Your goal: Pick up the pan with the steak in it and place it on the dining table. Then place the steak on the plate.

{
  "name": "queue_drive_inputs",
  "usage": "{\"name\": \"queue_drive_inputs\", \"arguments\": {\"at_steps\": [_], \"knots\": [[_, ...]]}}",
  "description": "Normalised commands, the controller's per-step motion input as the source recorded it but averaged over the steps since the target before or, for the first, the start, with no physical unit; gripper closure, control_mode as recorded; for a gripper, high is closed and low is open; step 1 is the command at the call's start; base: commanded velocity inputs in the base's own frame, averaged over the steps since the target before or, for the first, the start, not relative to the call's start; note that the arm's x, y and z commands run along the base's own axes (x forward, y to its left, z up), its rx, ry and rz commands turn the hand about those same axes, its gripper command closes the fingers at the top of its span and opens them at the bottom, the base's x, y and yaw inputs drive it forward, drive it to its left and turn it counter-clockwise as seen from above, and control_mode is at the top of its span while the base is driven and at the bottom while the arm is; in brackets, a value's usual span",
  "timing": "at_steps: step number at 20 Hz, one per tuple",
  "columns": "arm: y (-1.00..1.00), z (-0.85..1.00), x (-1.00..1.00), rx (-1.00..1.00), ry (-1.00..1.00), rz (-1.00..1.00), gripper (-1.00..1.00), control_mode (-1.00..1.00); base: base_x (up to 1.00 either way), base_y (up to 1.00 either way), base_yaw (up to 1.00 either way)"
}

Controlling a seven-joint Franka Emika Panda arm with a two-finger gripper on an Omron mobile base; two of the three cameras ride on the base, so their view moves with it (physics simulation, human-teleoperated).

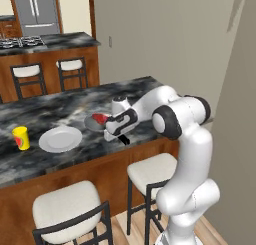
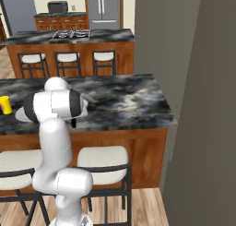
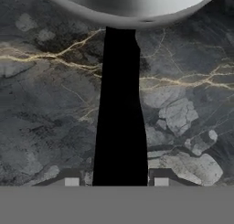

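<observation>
The pan (image 1: 96, 122) sits on the dining table (image 1: 45, 114), with the steak (image 1: 100, 118) lying red inside it. Taking the pan as the landmark: the white plate (image 1: 60, 138) lies just beside it on the side away from the arm, flat on the marbled top, not touching it. Beyond the plate, further from the pan, a yellow cup (image 1: 21, 137) stands upright near the table's front edge.

The pan's black handle (image 3: 119, 113) points from the bowl toward the table's front edge, and its end shows just short of that edge in the left base view. The gripper (image 3: 116, 181) is low over this handle; in the hand view the two fingertips (image 3: 71, 181) stand one on each side of it, with narrow gaps between tips and handle, so the jaws are apart and not clamped.

Past the pan, toward the far edge of the table, the dark top lies bare. On the arm's side of the pan the top runs on to the table's end near the grey wall. Below the front edge near the pan stand two white-cushioned stools (image 1: 150, 171). A second counter with a stove (image 1: 20, 41) lies well behind the pan.
</observation>
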Motion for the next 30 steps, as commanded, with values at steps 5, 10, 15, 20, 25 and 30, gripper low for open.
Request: {"name": "queue_drive_inputs", "arguments": {"at_steps": [5, 10, 15, 20, 25, 30], "knots": [[-0.02, 0.45, -0.21, 0.09, 0.00, 0.00, -1.00, -1.00, 0.00, 0.00, 0.00], [0.00, 0.64, -0.29, 0.12, 0.00, 0.00, -1.00, -1.00, 0.00, 0.00, 0.00], [0.00, 0.61, -0.54, 0.14, 0.00, 0.00, -1.00, -1.00, 0.00, 0.00, 0.00], [0.02, 0.49, -0.68, 0.08, 0.00, 0.01, -1.00, -1.00, 0.00, 0.00, 0.00], [0.00, 0.31, -0.92, 0.03, 0.00, 0.03, -1.00, -1.00, 0.00, 0.00, 0.00], [0.10, 0.37, -0.30, 0.00, -0.08, 0.02, -1.00, -1.00, 0.00, 0.00, 0.00]]}}
